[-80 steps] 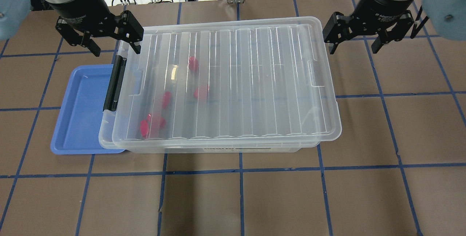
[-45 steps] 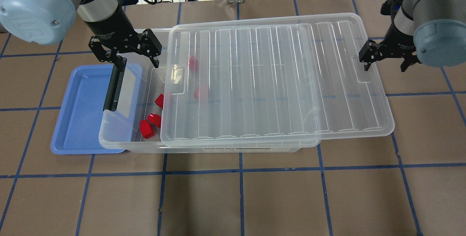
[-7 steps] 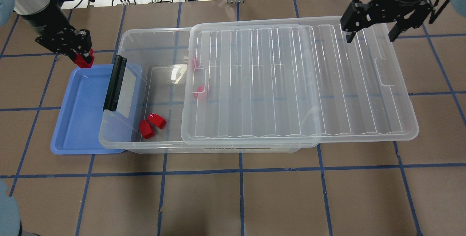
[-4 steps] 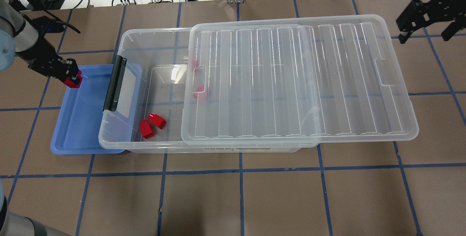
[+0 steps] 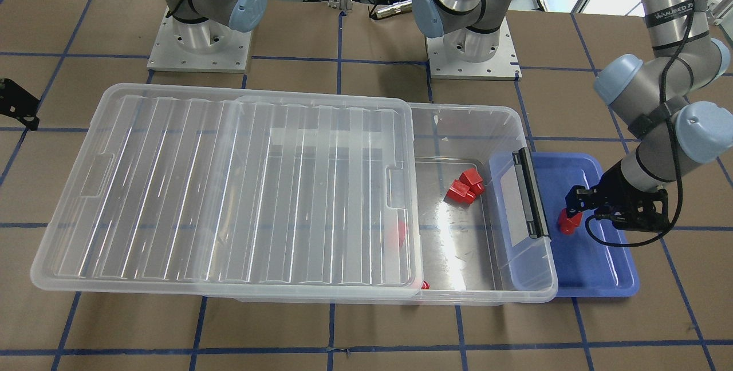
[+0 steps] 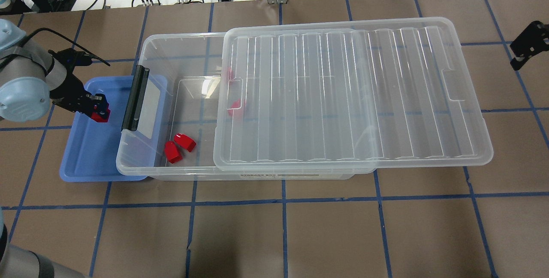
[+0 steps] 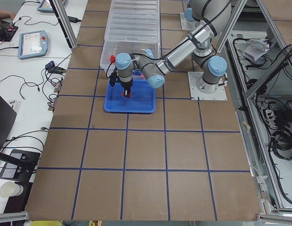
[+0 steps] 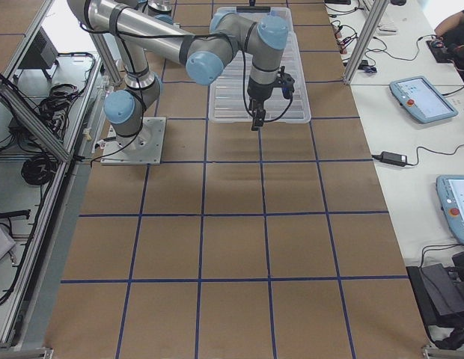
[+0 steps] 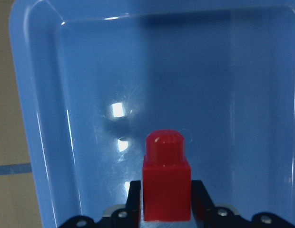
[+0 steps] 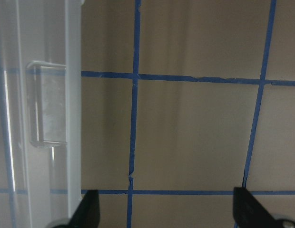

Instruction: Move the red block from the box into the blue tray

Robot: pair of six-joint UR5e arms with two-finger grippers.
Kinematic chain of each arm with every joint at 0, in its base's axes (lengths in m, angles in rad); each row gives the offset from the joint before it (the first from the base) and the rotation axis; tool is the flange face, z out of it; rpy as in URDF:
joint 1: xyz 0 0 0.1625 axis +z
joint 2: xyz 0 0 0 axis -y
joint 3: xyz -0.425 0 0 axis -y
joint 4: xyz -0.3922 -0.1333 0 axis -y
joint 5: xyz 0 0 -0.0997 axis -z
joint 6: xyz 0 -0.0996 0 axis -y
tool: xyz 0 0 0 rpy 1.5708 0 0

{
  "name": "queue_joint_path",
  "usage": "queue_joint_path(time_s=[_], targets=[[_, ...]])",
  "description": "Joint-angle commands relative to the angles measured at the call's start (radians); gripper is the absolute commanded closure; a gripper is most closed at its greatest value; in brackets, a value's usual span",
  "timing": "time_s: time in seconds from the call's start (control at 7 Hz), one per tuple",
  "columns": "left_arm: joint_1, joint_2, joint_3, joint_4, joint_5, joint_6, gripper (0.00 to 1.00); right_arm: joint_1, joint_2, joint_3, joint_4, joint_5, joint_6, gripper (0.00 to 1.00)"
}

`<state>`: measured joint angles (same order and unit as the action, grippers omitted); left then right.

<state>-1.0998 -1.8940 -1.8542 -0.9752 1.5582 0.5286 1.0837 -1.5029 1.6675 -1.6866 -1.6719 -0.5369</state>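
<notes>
While carried low over the floor of the shallow blue plastic tray (image 6: pixel 92 158), pinched by its two flat sides in the left end effector (image 9: pixel 166 199), set narrow: small red plastic block (image 9: pixel 166 173), rounded stub pointing out ahead of the fingers (image 9: pixel 199 195). Inside the rim, near the black latch handle (image 6: pixel 135 98) of the large clear plastic box (image 6: pixel 184 50) overhanging that side of the tray. Cannot tell whether touching the tray floor or just above. Probably light, rigid and smooth-skinned: no give, and prone to twisting or slipping under a shallow pinch. Best taken across the flat parallel faces of the body, never by the rounded stub. Apt to bounce or topple if dropped, so better lowered close before release. Spread wide and holding nothing, over the brown worktop (image 10: pixel 195 133) beyond the offset ribbed clear lid (image 6: pixel 343 98): right end effector (image 10: pixel 169 211). Lying in the uncovered end of the box: two more red blocks (image 6: pixel 179 147), touching.
</notes>
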Motion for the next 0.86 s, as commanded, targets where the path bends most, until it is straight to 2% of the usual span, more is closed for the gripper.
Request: queue_joint_path(time_s=[0.0,0.29,0.43,0.57,0.71], targets=[[-0.043,0.050,0.090,-0.113,0.003,-0.079,0.08,-0.002,0.020,0.115,-0.100,0.003,0.003,0.00],[-0.127,0.088,0.296,-0.412,0.009,-0.114,0.08,-0.001,0.030,0.120,-0.110,0.000,0.011,0.00],[-0.182,0.105,0.349,-0.484,0.006,-0.225,0.08,0.005,0.032,0.126,-0.117,0.007,0.014,0.00],[-0.260,0.125,0.371,-0.488,0.014,-0.313,0.06,0.012,0.030,0.135,-0.113,0.009,0.043,0.00],[-0.350,0.157,0.371,-0.488,0.014,-0.393,0.00,0.022,0.030,0.135,-0.114,0.009,0.064,0.00]])
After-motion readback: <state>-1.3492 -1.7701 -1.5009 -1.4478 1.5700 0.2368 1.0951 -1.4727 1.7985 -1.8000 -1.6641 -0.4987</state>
